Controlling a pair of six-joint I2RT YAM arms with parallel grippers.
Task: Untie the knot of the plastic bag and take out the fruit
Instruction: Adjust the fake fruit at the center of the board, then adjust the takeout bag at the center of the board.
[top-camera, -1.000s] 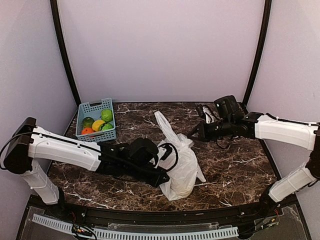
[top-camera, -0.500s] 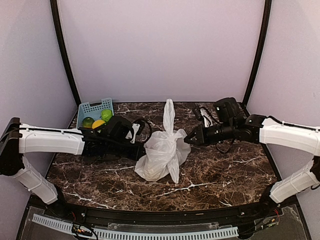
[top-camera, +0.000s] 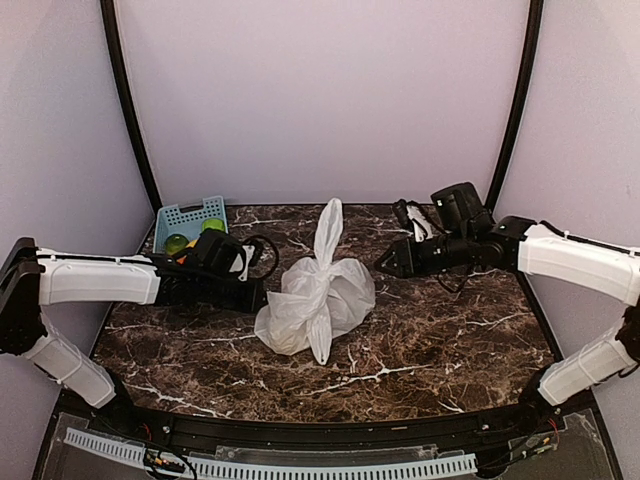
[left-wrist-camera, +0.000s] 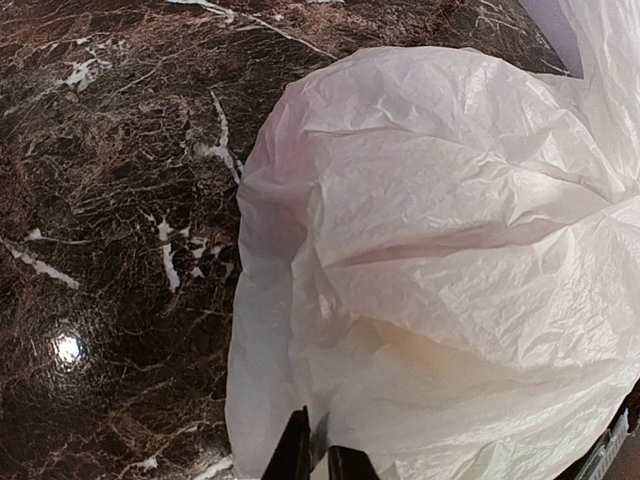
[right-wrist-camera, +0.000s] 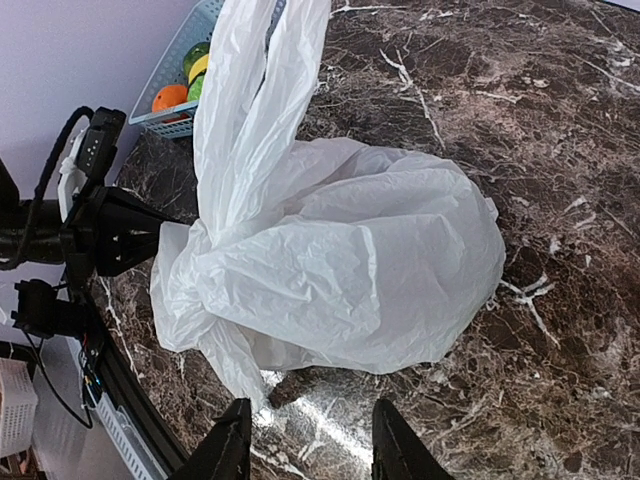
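The white plastic bag (top-camera: 335, 295) sits bulging on the middle of the marble table, its handles (top-camera: 328, 225) standing up from a gathered knot (top-camera: 320, 268) and a thin tail (top-camera: 320, 340) hanging toward the front. My left gripper (top-camera: 260, 298) is at the bag's left edge, just starting to open at a fold of plastic (left-wrist-camera: 320, 440). A faint tan tint (left-wrist-camera: 430, 350) shows through the bag. My right gripper (top-camera: 385, 265) stands open just right of the bag (right-wrist-camera: 340, 260), nothing between its fingers (right-wrist-camera: 228, 450). Fruit (top-camera: 212, 226) lies in the basket.
A blue lattice basket (top-camera: 185, 214) stands at the back left behind my left arm, holding green, yellow and orange fruit (right-wrist-camera: 170, 97). Dark curved posts rise at both back corners. The table's front edge runs just beyond the arm bases.
My left gripper has dragged the bag leftward and back across the table. The right gripper has opened and let go of the bag.
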